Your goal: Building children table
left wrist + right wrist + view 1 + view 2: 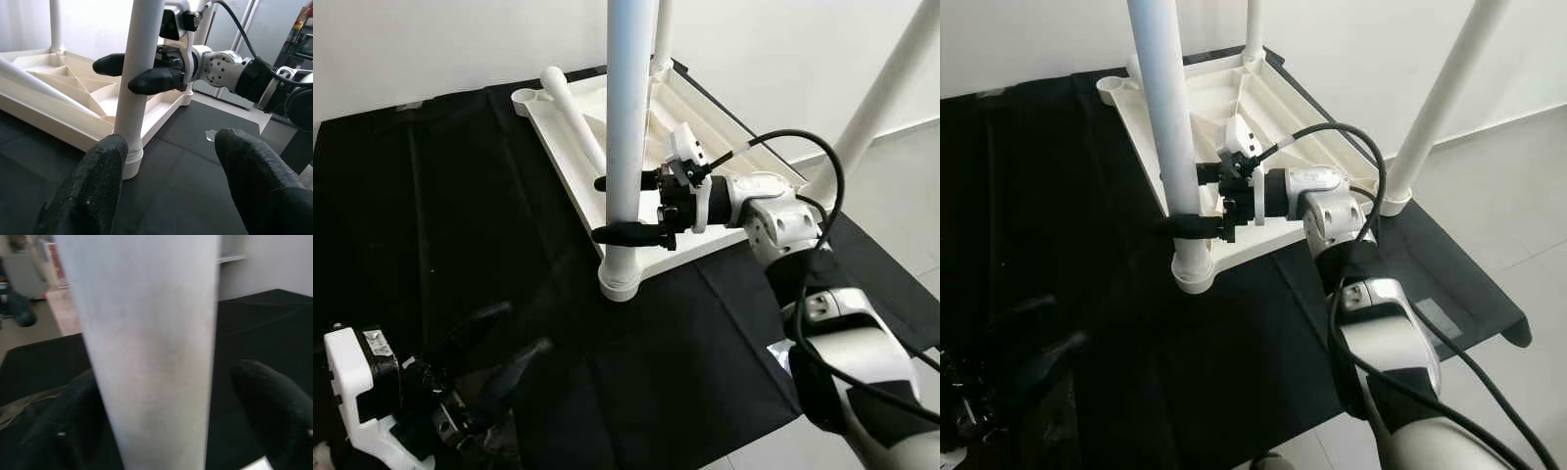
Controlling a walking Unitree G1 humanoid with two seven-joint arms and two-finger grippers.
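Note:
A white children's table [555, 155] lies upside down on a black cloth [431, 215]. A white leg [628, 98] stands upright in its near corner socket [620, 280]. My right gripper [612, 208] reaches in from the right and straddles this leg low down, one black finger [619, 233] on each side. It is open, and the right wrist view shows a gap beside the leg [146, 357]. My left gripper [521, 329] hangs open and empty at the lower left, its fingers [88, 196] aimed at the same leg [142, 73].
Two more legs stand upright at the far corner [663, 34] and the right corner [881, 98]. A loose white leg [573, 113] lies inside the table's underside. Light tile floor [901, 186] lies to the right of the cloth, with a white wall behind.

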